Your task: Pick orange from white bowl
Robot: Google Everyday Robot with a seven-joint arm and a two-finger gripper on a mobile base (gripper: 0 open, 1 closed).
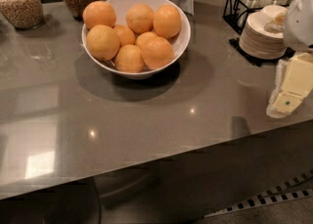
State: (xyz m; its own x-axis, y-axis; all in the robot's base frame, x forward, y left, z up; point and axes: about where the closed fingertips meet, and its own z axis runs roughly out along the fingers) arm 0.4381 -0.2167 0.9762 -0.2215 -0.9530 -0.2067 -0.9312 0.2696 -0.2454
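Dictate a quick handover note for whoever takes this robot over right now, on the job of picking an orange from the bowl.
The gripper hangs at the right edge, over the counter's right end, well apart from the bowl, with no orange in it.
The bowl stands on the counter at upper middle and holds eight oranges.
Done: nothing yet, all the fruit is in the bowl.
Left: reach to the bowl, grip one orange, lift it out.

White bowl (183, 34) upright on table (122, 130), far centre, glossy, wide. Oranges heaped inside. Orange (157, 52) at front right of heap, bright. Gripper (287, 98) at right edge, well apart from bowl.
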